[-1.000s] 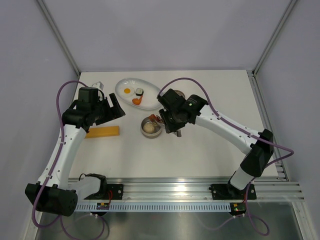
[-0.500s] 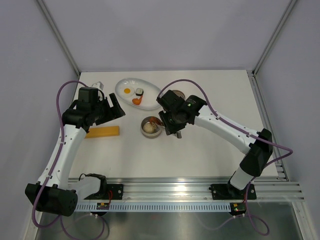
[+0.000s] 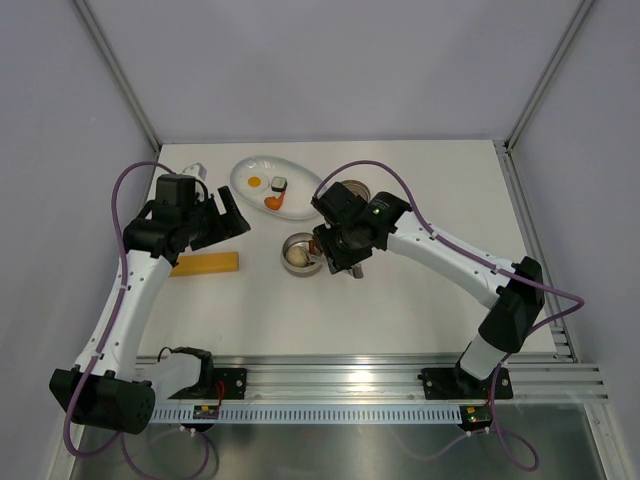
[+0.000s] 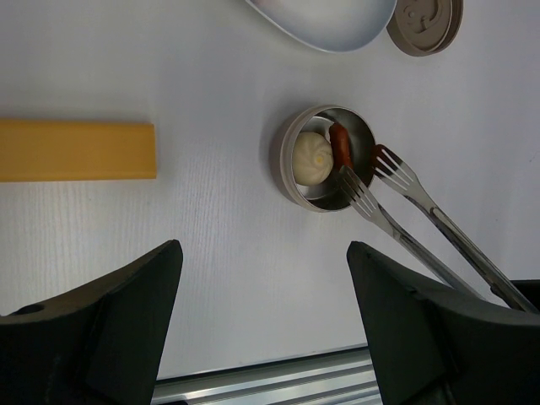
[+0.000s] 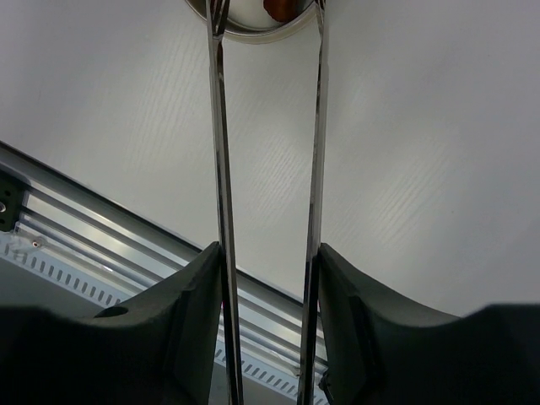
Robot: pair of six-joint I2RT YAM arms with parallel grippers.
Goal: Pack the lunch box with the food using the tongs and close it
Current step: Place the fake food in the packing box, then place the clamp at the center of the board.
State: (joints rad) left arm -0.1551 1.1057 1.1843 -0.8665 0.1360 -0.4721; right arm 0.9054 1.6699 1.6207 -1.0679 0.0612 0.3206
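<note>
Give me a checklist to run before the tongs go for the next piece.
1. Sausage in tin: ok, it lies beside the bun.
2. Tongs off the sausage: ok, tips spread at the rim, nothing pinched.
3. Right tool holds tongs: ok, both arms run between its fingers.
4. All food packed: not ok; egg, sushi and orange chunk lie on the plate.
5. Tin uncovered: ok, lid lies on the table apart from it.
6. Left tool out of the way: ok, open and empty.
</note>
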